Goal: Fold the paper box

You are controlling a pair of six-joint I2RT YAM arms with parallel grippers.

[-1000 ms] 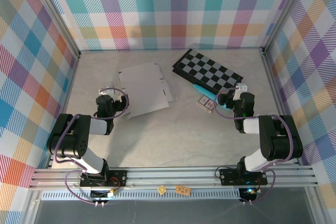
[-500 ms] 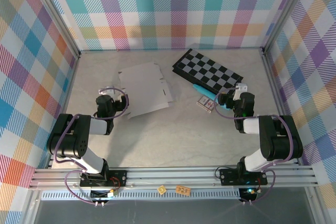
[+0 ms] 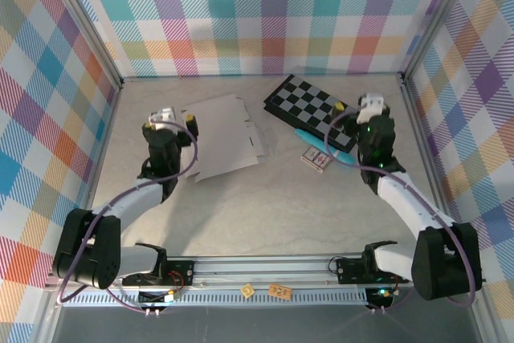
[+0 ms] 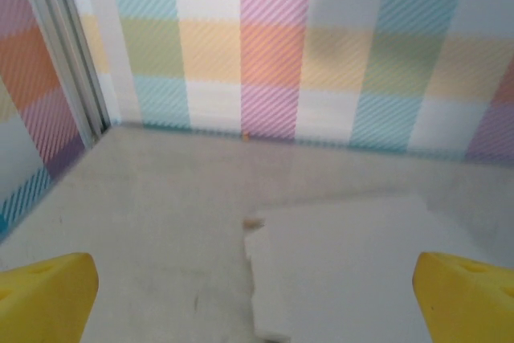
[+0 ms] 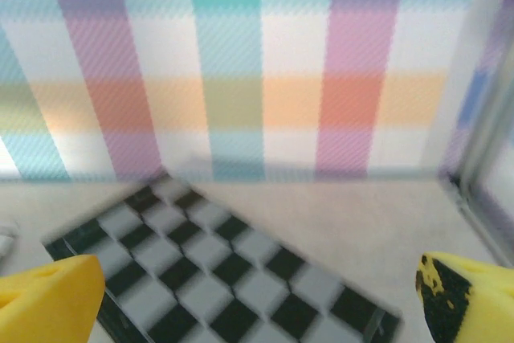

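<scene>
My left fingers (image 3: 190,119) are spread as wide as they go and hold nothing. They hang over the counter (image 3: 265,198) at the left edge of the paper box (image 3: 221,136). The paper box is a flat white sheet with cut flaps, lying on the counter in the far half, a little left of the middle. In the left wrist view both yellow tips of my left fingers (image 4: 44,299) sit at the bottom corners. Between them I see the far left corner of the paper box (image 4: 353,271), more toward the right tip, with bare counter (image 4: 144,222) to its left.

My right fingers (image 3: 341,107) are also wide open and empty, poised above the right end of the checkered board (image 3: 317,110). That board lies to the right of the paper box and apart from it. In the right wrist view my right fingers (image 5: 48,299) frame the checkered board (image 5: 217,279), which runs at a slant across the counter below them. A small packet (image 3: 316,159) and a turquoise stick (image 3: 317,144) lie just near of the board.
</scene>
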